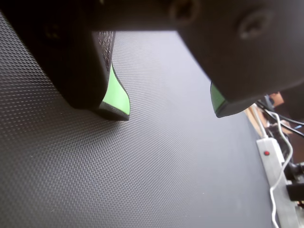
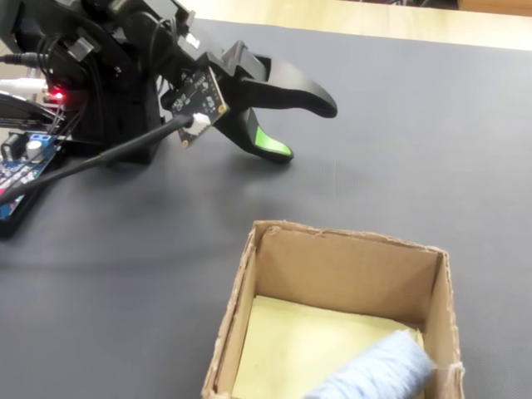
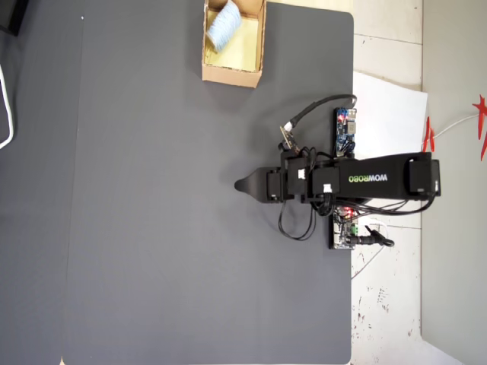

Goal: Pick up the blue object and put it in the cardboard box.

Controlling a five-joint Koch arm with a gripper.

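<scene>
Gripper (image 2: pixel 306 129) sits low over the dark mat (image 2: pixel 432 125), jaws parted w/ a clear gap, nothing between them. Wrist view shows it best: two black fingers w/ green pads (image 1: pixel 116 95), only bare textured mat in the gap. In the fixed view the lower finger's green tip looks like it's touching or just off the mat, hard to say which. Blue object (image 2: pixel 378 370) is inside the cardboard box (image 2: pixel 345 262), lying on the pale yellow floor toward the near right corner in the fixed view, partly cut off by the frame edge. Overhead view has the same: blue object (image 3: pixel 222 24) in the box (image 3: pixel 231 74) at the top edge of the mat, well apart from the gripper (image 3: pixel 243 185), which points left near the mat's middle. Arm (image 3: pixel 365 179) stretches in from the right, base at the mat edge w/ circuit boards (image 3: pixel 346 129) and cables beside it. White power strip (image 1: pixel 275 185) visible at right in the wrist view.
</scene>
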